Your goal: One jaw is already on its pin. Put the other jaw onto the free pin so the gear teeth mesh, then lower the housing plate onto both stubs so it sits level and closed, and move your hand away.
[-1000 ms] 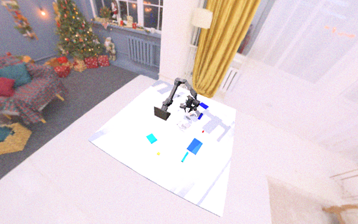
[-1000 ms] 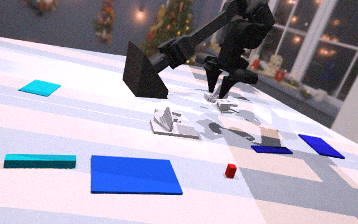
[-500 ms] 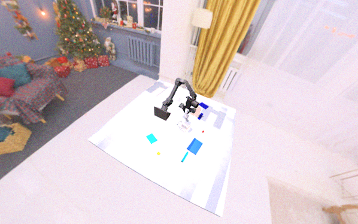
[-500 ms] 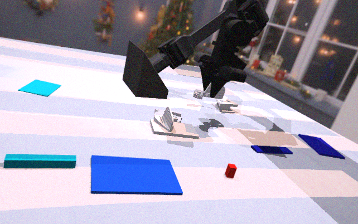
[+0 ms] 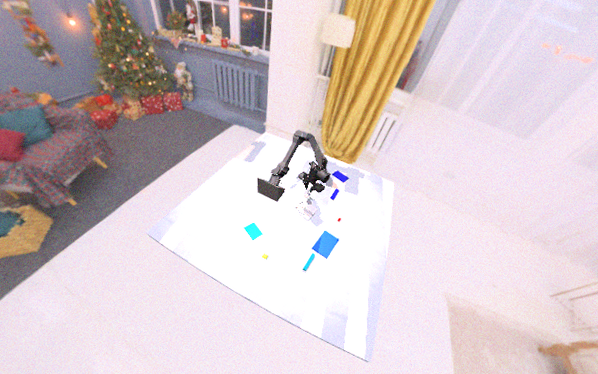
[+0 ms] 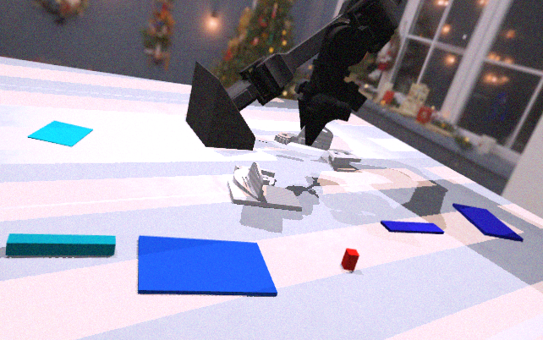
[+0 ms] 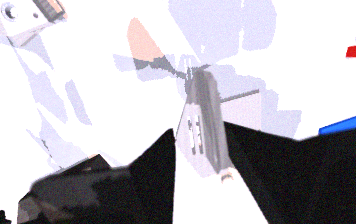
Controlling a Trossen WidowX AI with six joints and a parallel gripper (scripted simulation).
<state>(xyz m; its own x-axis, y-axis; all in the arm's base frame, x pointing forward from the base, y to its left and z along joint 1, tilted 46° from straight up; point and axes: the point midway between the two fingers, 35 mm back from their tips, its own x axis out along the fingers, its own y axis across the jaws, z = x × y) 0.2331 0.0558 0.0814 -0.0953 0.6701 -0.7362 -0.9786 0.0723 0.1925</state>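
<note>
The pale base (image 6: 275,199) (image 7: 244,111) lies on the table with one jaw (image 6: 254,181) upright on it; the pins and any tooth contact cannot be made out. My gripper (image 6: 312,139) (image 7: 195,129) is shut on the other jaw (image 6: 325,137) (image 7: 211,122), a grey piece with slots in the wrist view. The gripper is behind and to the right of the base in the exterior view, with the held jaw apart from the mounted one. A small whitish block with a hole, apparently the housing plate (image 6: 344,158) (image 7: 22,25), lies apart from the base.
A black panel (image 5: 270,189) (image 6: 217,116) stands at the arm's foot. Around lie a cyan sheet (image 5: 253,231) (image 6: 61,133), a blue plate (image 5: 326,244) (image 6: 203,268), a teal bar (image 5: 308,263) (image 6: 61,245), a red block (image 5: 338,219) (image 6: 349,260) and two dark-blue pieces.
</note>
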